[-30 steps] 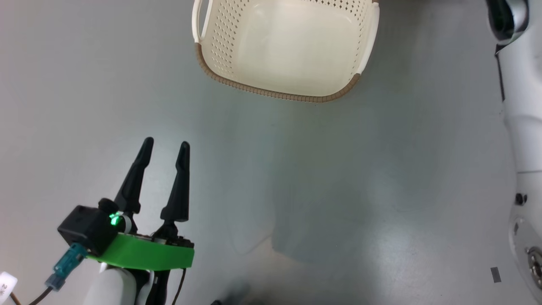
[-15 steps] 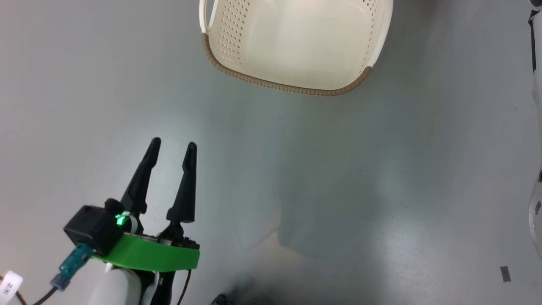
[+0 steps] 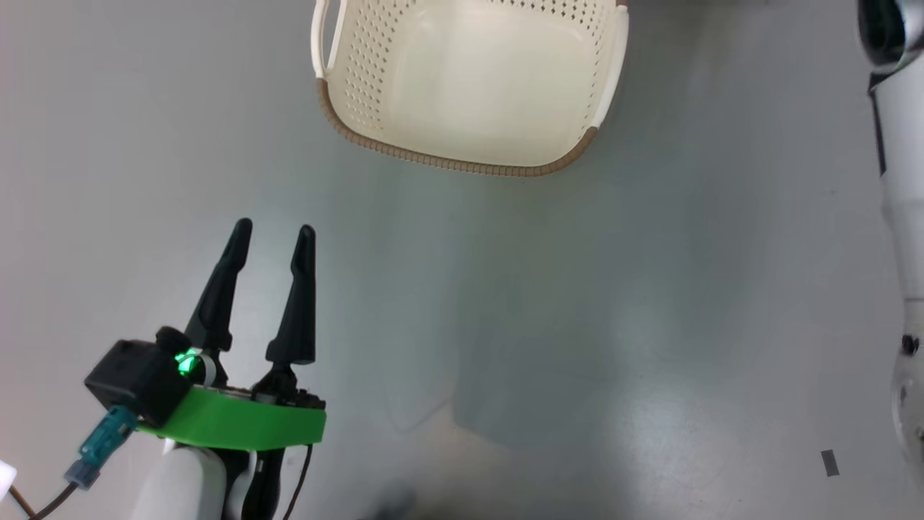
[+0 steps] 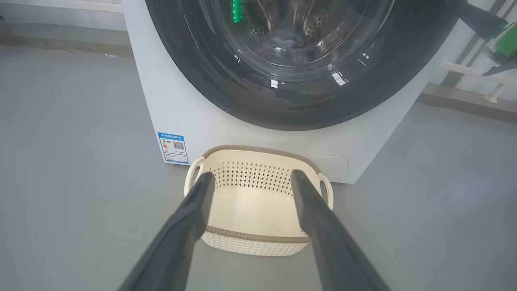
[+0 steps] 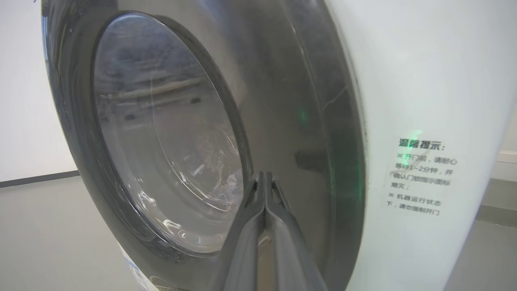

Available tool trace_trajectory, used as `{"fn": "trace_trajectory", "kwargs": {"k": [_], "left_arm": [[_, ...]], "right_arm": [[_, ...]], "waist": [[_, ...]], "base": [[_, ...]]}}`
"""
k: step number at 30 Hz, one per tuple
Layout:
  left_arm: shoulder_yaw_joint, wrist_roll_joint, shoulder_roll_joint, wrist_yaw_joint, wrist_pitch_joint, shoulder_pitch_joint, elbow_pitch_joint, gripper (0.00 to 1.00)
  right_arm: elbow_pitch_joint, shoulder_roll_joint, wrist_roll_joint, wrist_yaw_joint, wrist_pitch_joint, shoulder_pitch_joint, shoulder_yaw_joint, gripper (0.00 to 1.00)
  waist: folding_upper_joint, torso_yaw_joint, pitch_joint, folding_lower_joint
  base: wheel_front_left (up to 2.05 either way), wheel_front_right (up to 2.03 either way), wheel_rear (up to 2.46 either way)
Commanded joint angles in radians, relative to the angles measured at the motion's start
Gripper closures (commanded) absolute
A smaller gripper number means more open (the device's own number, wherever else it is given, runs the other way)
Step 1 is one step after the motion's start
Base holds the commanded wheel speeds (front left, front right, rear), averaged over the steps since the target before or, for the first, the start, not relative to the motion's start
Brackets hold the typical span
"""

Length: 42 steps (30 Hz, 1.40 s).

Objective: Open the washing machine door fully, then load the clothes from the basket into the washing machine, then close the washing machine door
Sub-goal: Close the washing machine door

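The basket [image 3: 462, 155] lies on the grey floor with nothing in it; in the left wrist view the basket [image 4: 258, 238] stands just before the washing machine [image 4: 169, 109]. The washing machine door [image 4: 299, 109] sits flat against the white front, its black rim glossy. A faint bluish patch behind the glass may be the clothes [image 4: 282, 39]. My left gripper [image 3: 274, 227] hangs open and empty short of the basket, its fingers framing it [image 4: 251, 176]. My right gripper [image 5: 264, 176] is shut on nothing, tips at the door's rim [image 5: 323, 161]; it also shows by the door's right edge [image 4: 476, 20].
A blue energy label [image 4: 173, 147] and a round lower cap [image 4: 333, 163] mark the machine's front, and a printed notice [image 5: 422, 178] is beside the door. A white arm segment [image 3: 899, 217] runs down the head view's right edge. Grey floor [image 3: 577, 325] surrounds the basket.
The whole head picture shifted right, then back left and down, so the camera moved. My left gripper stays open and the basket stays where it was.
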Motion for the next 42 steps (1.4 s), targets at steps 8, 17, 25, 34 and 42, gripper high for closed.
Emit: {"fn": "trace_trajectory", "kwargs": {"k": [8, 17, 25, 34, 42], "left_arm": [[0.077, 0.032, 0.027, -0.002, -0.005, 0.005, -0.033, 0.0], [0.161, 0.036, 0.027, -0.002, -0.005, 0.024, -0.031, 0.0], [0.225, 0.071, 0.027, -0.002, -0.005, 0.073, -0.012, 0.0], [0.272, 0.102, 0.031, -0.002, -0.005, 0.149, 0.02, 0.0], [0.284, 0.116, 0.033, -0.002, -0.005, 0.202, 0.034, 0.0]], "right_arm": [[-0.168, -0.008, 0.111, -0.006, -0.003, 0.223, 0.074, 1.0], [-0.338, -0.03, 0.172, -0.006, -0.003, 0.486, 0.059, 1.0], [-0.444, -0.002, 0.198, -0.006, -0.002, 0.707, 0.021, 1.0], [-0.488, -0.006, 0.188, -0.006, -0.002, 0.891, 0.026, 1.0], [-0.508, 0.028, 0.203, -0.006, -0.002, 1.004, -0.006, 1.0]], "waist": [[-0.0001, -0.066, -0.089, 0.0], [-0.0001, -0.147, -0.194, 0.0], [-0.0001, -0.242, -0.294, 0.0], [-0.0001, -0.326, -0.407, 0.0], [-0.0001, -0.363, -0.474, 0.0]], "base": [[0.0, 0.0, 0.0], [0.0, 0.0, 0.0], [0.0, 0.0, 0.0], [0.0, 0.0, 0.0], [0.0, 0.0, 0.0]]}}
